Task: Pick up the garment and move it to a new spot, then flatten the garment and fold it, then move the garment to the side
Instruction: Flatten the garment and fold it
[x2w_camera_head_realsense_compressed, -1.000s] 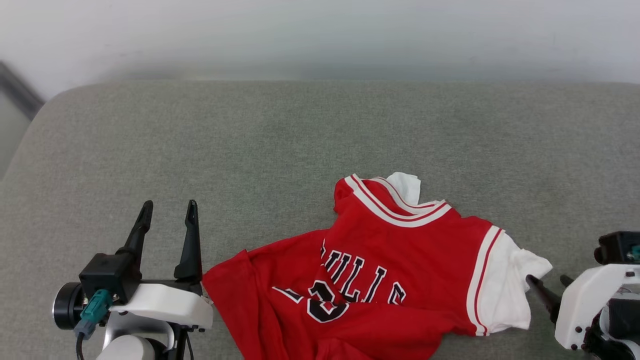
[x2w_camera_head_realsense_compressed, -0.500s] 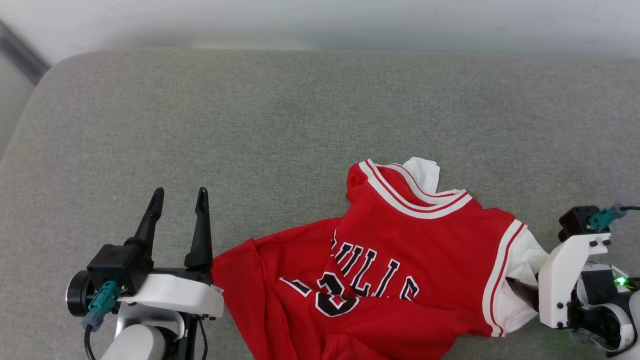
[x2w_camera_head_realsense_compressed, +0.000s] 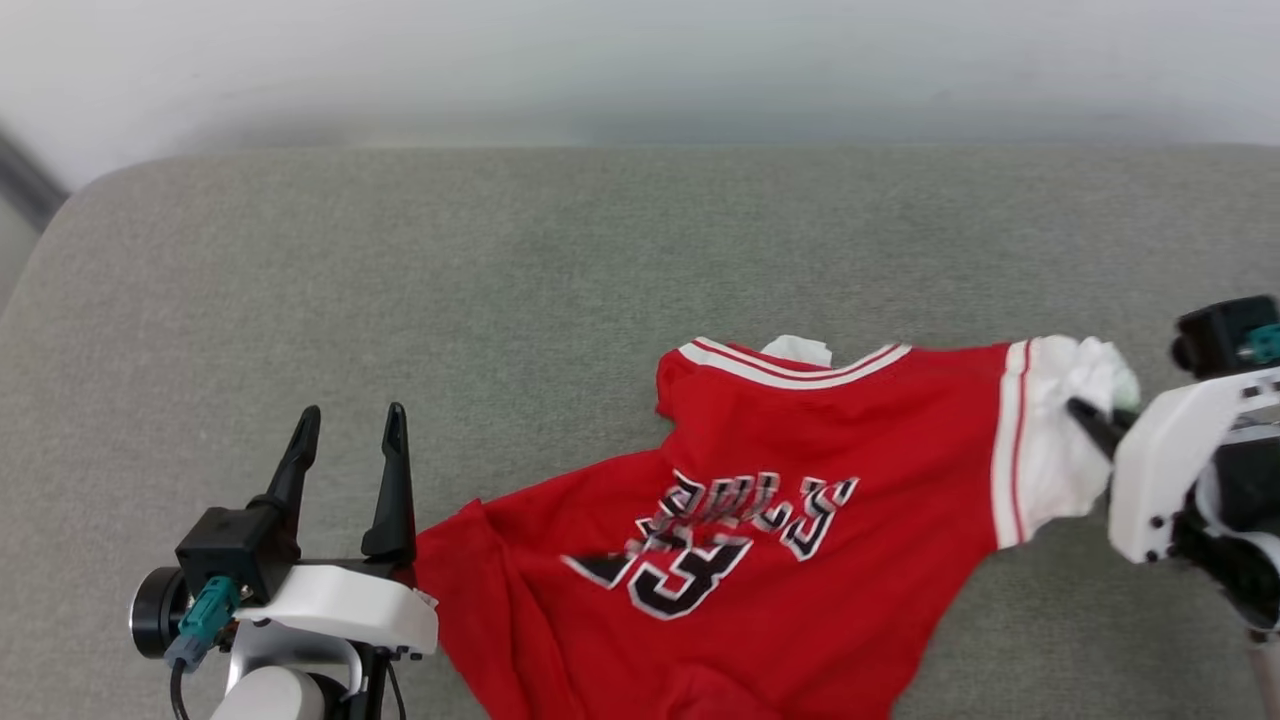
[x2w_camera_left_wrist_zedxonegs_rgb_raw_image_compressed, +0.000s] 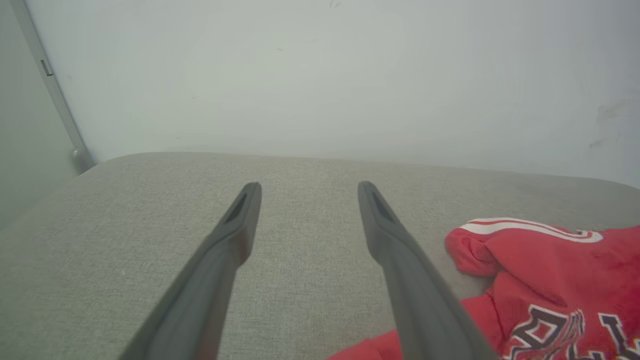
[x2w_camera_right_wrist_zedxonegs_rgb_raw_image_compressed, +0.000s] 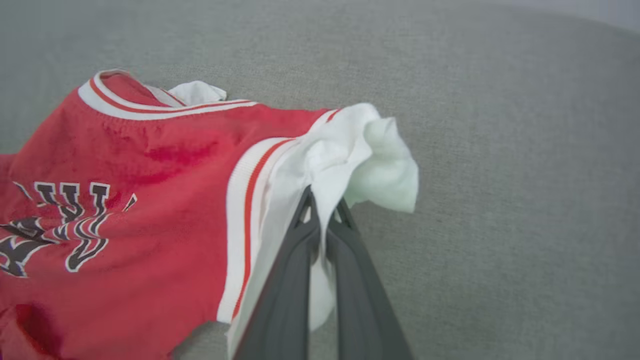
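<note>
Two end effectors are in view. The right end effector (x2w_camera_right_wrist_zedxonegs_rgb_raw_image_compressed: 324, 200) is closed on the white sleeve (x2w_camera_right_wrist_zedxonegs_rgb_raw_image_compressed: 350, 150) of the jersey (x2w_camera_head_realsense_compressed: 800, 470), with the cloth bunched at its fingertips. The jersey lies rumpled on the grey cushion (x2w_camera_head_realsense_compressed: 500, 280), lettering up. The left end effector (x2w_camera_head_realsense_compressed: 353, 412) is open and empty, just beside the jersey's red hem.

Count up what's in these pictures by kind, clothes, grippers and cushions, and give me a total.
Garments: 1, the red jersey
Grippers: 2, the left gripper and the right gripper
Cushions: 1, the grey cushion
Total: 4
</note>
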